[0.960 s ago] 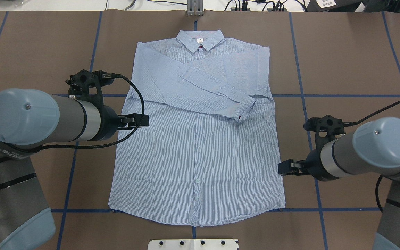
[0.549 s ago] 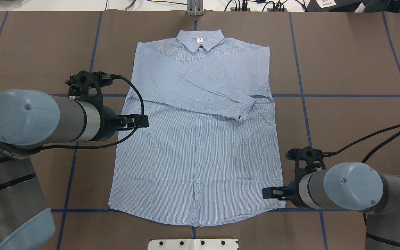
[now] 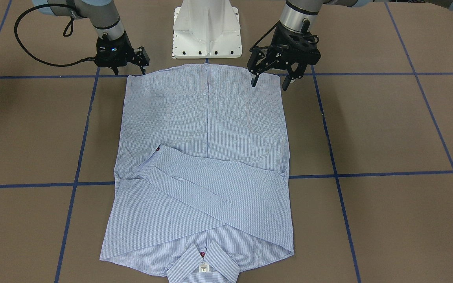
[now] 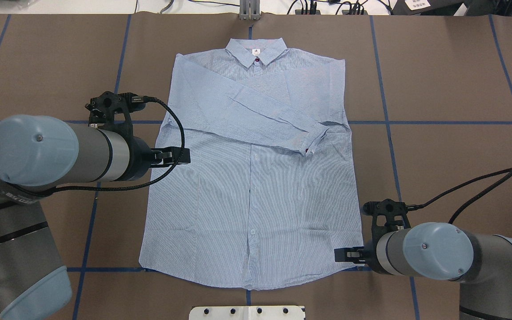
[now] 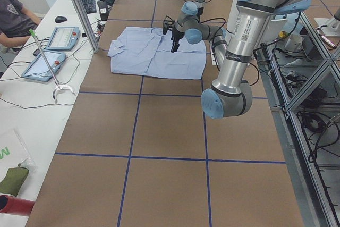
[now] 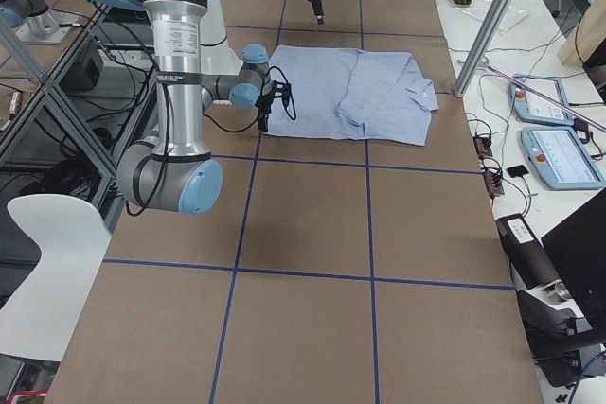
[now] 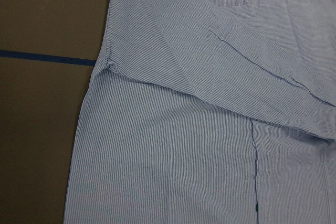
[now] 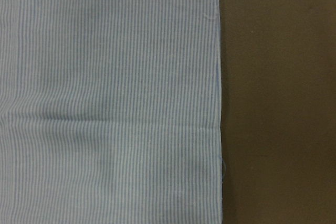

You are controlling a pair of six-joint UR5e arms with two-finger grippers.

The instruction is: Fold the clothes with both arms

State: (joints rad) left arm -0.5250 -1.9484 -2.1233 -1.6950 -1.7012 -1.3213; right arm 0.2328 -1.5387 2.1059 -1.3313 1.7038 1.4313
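shirt (image 4: 247,200) flat on table (image 4: 438,80), sleeves crossed over chest. left claw (image 3: 269,85) wide open over side edge, right claw (image 3: 129,72) open too, by hem corner.

Bright, even overhead light, soft shadows, sharp focus; shirt (image 8: 105,98) dimmer in wrist close-ups.

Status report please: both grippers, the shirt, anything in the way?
Left gripper open, empty, above shirt side edge. Right gripper open, empty, at hem corner. Shirt flat, face up, sleeves folded across chest. Nothing seen blocking.
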